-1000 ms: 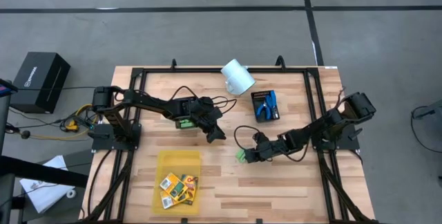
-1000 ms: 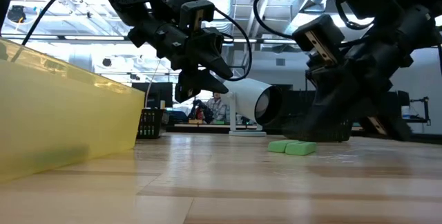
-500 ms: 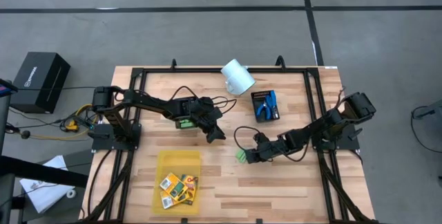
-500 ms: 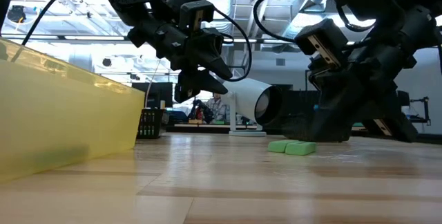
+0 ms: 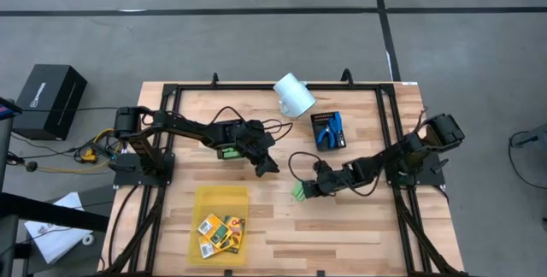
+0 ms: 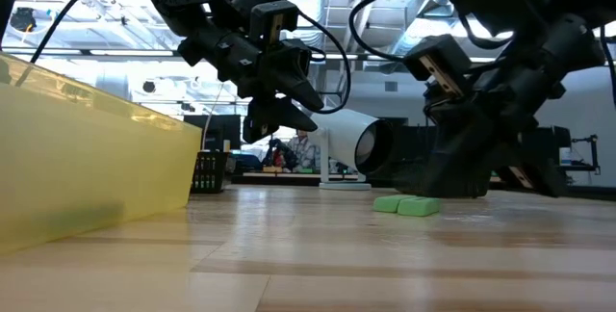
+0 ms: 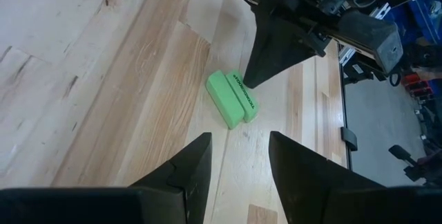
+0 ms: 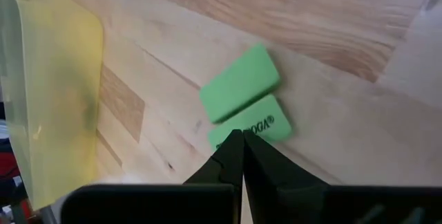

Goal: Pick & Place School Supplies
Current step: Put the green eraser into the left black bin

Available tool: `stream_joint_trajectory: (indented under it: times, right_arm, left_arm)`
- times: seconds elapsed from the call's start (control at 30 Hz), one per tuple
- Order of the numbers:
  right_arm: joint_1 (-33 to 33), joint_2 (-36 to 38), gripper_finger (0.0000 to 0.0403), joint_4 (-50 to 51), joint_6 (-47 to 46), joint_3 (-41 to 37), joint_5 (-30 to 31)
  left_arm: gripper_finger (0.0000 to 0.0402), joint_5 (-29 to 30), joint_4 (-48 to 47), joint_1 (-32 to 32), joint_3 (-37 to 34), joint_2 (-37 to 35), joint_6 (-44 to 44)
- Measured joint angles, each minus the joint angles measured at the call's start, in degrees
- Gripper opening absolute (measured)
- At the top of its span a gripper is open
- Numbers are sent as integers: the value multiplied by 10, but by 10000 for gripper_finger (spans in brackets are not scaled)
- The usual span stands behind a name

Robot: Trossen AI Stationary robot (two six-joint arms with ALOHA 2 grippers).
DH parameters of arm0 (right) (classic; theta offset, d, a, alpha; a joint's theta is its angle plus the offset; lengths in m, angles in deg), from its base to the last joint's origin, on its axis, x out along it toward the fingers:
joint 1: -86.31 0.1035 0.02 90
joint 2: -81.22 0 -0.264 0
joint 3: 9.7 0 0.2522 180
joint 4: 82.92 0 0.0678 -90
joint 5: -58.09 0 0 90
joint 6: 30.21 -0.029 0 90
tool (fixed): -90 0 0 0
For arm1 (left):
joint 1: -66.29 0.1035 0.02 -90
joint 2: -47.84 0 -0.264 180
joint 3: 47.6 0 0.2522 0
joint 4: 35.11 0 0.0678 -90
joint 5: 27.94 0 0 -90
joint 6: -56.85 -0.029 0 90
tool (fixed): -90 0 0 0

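Two light-green oblong pieces (image 5: 297,193) lie flat, side by side, on the wooden table (image 5: 359,234); they also show in the low view as green pieces (image 6: 407,204). My right gripper (image 8: 238,140) is shut, slanting down with its tip at the printed piece (image 8: 254,127). The plain piece (image 8: 240,84) lies beside it. My left gripper (image 7: 239,141) is open and hovers above the table left of the pieces, as the left gripper (image 5: 267,166) shows in the high view. Orange-yellow boxes (image 5: 220,231) lie in the yellow tray (image 5: 220,198). Blue-handled tools (image 5: 330,130) sit in a black tray. My right gripper has its shut fingertips (image 7: 250,79) at one long edge of the printed green piece (image 7: 242,94), slanting down from the table's right. The piece lies flat on the table against the other one. Whether the tips press on it or only reach its edge, I cannot tell.
A white cup (image 5: 294,94) lies on its side at the far edge. A black mesh tray (image 5: 229,138) holding a green piece sits under the left arm. The yellow tray's wall (image 6: 87,158) stands near left. Bare wood lies along the near right of the table.
My right gripper has shifted slightly toward the table's left, staying shut at the green pieces. The pieces have stayed where they were.
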Motion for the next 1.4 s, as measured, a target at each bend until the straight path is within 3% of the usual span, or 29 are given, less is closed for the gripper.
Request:
stream_joint_trajectory:
  times: [1.4]
  right_arm:
    - [-5, -7, 0, -3, 0, -25, -47]
  left_arm:
    - [140, 0, -2, 0, 0, 0, -4]
